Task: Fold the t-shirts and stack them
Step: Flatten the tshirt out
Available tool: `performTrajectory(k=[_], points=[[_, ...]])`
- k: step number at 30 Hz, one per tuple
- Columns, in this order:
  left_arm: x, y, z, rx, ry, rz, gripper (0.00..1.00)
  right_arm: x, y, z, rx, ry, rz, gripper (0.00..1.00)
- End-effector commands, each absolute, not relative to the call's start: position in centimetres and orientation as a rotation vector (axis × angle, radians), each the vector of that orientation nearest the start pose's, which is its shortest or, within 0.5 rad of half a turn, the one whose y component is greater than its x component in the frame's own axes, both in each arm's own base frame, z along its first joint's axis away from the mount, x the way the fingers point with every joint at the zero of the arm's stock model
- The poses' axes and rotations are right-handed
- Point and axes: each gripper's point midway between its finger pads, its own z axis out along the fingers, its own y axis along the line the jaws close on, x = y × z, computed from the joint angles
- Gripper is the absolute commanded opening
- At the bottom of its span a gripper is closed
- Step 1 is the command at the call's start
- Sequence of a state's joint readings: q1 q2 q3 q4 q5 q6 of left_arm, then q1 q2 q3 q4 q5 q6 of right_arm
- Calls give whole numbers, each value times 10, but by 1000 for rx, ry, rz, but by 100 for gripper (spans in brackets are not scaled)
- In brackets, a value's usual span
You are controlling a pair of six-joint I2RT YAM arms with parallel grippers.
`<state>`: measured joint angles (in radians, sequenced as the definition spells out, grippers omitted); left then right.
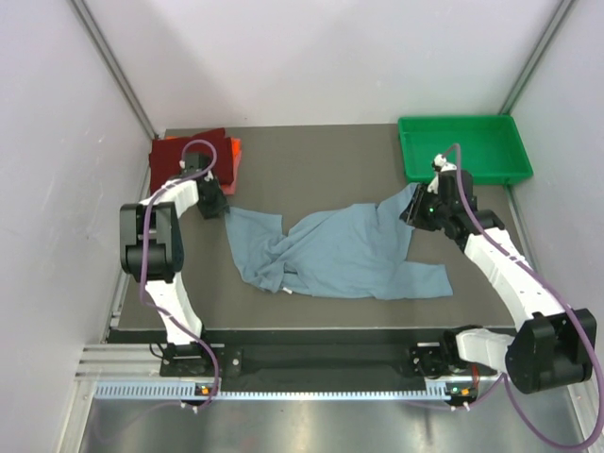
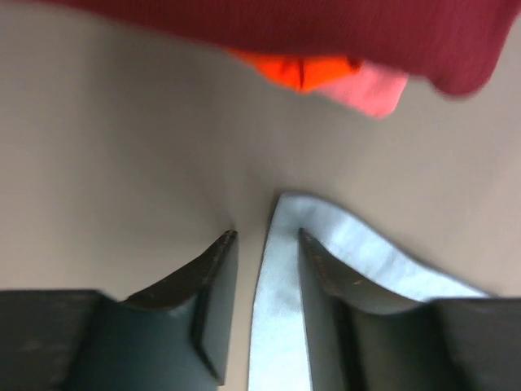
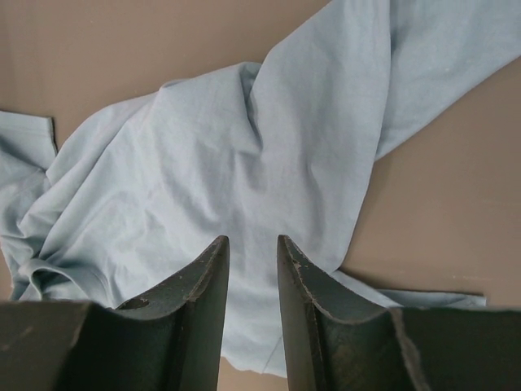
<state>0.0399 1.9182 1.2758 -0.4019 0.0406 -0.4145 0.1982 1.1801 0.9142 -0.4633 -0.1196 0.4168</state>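
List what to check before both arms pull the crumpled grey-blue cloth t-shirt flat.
1. Hold by right gripper on crumpled grey-blue cloth t-shirt: not ok, fingers are apart and empty above it.
2. Hold by left gripper on its corner: cannot tell; corner lies between the fingers.
3. Shirt spread flat: not ok, bunched mid-table.
4. Left gripper apart from folded dark red t-shirt stacked on orange t-shirt: ok.
5. Shirt apart from green plastic tray: ok.

Everything is plain and unpatterned: dusty grey-blue cloth t-shirt (image 1: 340, 250), dark red folded t-shirt (image 1: 170, 156), orange folded t-shirt (image 1: 234, 151), green rectangular plastic tray (image 1: 481, 151), dull brown bench (image 1: 321, 151).
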Motion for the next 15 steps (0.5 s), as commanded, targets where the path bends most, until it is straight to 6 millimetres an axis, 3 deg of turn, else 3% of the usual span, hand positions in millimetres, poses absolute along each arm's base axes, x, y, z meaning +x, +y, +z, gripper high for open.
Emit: performTrajectory(k=[1,9,13,15], points=[[431,5,15,-582,2629,-56,39,325,102,174,156,2248,422,31],[423,9,10,-563,2681,77,26,325,100,170,155,2258,412,31],[423,-16,14,-527,2704,38,0,327,98,166,184,2269,395,31],[421,-25,24,-499,2697,24,0,330,100,164,220,2274,406,32]])
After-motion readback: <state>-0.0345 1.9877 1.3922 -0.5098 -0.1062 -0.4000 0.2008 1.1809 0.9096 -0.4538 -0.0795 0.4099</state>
